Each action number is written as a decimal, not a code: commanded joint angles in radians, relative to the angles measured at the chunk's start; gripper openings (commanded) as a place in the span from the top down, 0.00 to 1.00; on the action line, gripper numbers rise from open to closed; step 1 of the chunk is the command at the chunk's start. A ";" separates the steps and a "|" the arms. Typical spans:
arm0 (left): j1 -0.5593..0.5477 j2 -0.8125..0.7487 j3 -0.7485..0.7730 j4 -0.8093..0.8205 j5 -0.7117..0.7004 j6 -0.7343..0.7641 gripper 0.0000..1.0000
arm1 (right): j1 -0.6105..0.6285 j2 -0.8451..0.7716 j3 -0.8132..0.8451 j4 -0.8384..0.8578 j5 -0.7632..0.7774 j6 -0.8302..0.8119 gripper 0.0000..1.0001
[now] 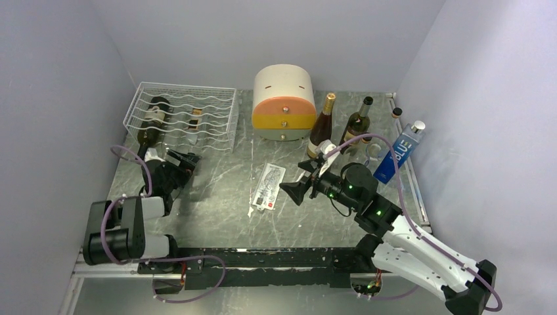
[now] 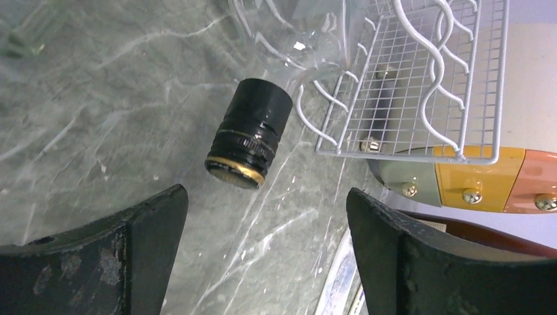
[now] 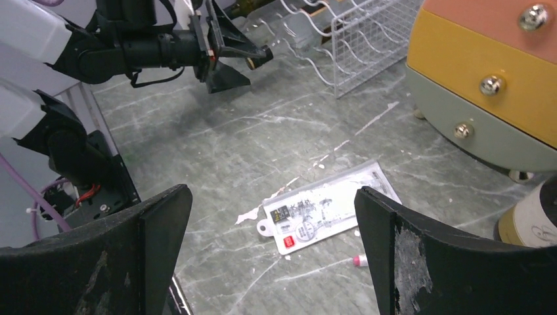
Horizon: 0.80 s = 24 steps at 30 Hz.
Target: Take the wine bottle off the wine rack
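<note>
The white wire wine rack (image 1: 180,115) stands at the back left. A dark wine bottle (image 1: 152,118) lies in it on the left, neck towards the near side. In the left wrist view a black-capped bottle neck with a gold ring (image 2: 249,134) sticks out beside the rack's corner (image 2: 407,85), just beyond my fingertips and not between them. My left gripper (image 1: 186,161) (image 2: 266,262) is open and empty, low in front of the rack. My right gripper (image 1: 293,191) (image 3: 269,256) is open and empty over the table's middle.
A round cream-and-orange drawer cabinet (image 1: 284,102) stands right of the rack. Two upright wine bottles (image 1: 322,125) (image 1: 358,125) and a blue bottle (image 1: 397,154) stand at the back right. A white card package (image 1: 266,187) (image 3: 322,213) lies mid-table. Clear glass (image 2: 295,33) lies in the rack.
</note>
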 commanded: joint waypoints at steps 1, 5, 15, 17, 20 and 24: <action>0.008 0.088 0.012 0.292 0.005 -0.021 0.07 | 0.004 -0.002 0.020 -0.047 0.057 0.016 0.00; 0.008 0.187 0.033 0.379 -0.012 -0.017 0.13 | 0.005 -0.004 0.023 -0.039 0.055 0.017 0.00; 0.045 0.442 0.054 0.737 0.069 -0.055 0.28 | 0.004 0.023 0.035 -0.056 0.068 -0.006 0.00; 0.046 0.483 0.056 0.785 0.086 -0.057 0.28 | 0.004 0.032 0.040 -0.064 0.074 -0.008 0.00; 0.051 0.542 0.050 0.881 0.110 -0.063 0.31 | 0.004 0.041 0.044 -0.066 0.075 -0.009 0.00; 0.070 0.617 0.050 0.995 0.154 -0.084 0.40 | 0.003 0.049 0.043 -0.060 0.074 -0.009 0.00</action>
